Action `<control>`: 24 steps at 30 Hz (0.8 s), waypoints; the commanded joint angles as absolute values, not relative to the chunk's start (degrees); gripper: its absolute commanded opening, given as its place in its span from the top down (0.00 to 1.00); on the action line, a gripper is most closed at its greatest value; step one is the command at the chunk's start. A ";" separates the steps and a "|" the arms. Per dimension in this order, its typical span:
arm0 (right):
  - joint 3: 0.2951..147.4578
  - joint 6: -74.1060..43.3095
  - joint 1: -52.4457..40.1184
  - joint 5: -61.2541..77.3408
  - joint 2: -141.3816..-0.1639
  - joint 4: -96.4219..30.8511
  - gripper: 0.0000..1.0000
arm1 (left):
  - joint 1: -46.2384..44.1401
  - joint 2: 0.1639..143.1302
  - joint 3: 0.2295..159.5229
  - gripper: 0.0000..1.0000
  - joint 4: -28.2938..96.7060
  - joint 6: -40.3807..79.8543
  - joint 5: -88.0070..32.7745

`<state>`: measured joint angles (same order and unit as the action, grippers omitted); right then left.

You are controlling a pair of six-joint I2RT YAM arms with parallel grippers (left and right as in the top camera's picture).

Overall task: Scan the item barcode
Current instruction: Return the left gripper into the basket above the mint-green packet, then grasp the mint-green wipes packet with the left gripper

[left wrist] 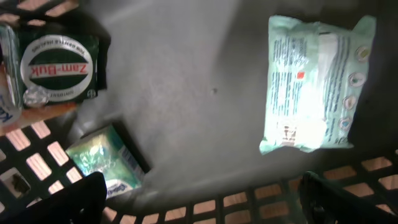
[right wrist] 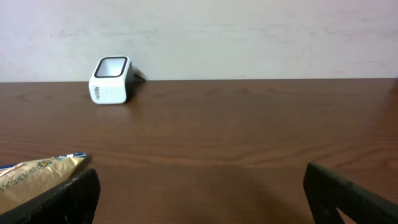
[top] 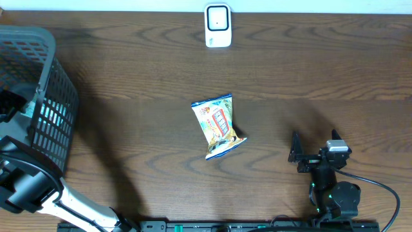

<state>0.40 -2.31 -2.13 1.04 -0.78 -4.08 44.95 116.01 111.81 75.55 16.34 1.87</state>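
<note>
Left gripper point(left wrist: 207, 200) and right gripper point(right wrist: 202, 194) both spread wide, holding nothing.

Glare bleaches the pale pouch point(left wrist: 314, 84) inside the dim basket point(left wrist: 249, 202); soft shadows cross the table point(top: 129, 64)

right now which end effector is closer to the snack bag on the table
Right. The right end effector is well above the table, with the snack bag just to its left. The left end effector is in the basket at the table's left end.
</note>
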 commanded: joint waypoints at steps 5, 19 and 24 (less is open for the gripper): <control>0.32 -1.63 -2.72 0.78 -0.75 -4.32 0.01 | 44.99 116.46 108.66 0.02 71.20 16.64 -1.37; 0.32 -1.65 -2.72 0.78 -0.75 -4.32 0.01 | 43.53 116.49 97.34 0.02 56.80 16.60 -9.41; 0.32 -1.63 -2.72 0.78 -0.75 -4.32 0.01 | 41.65 116.49 94.06 0.02 51.92 16.58 -10.59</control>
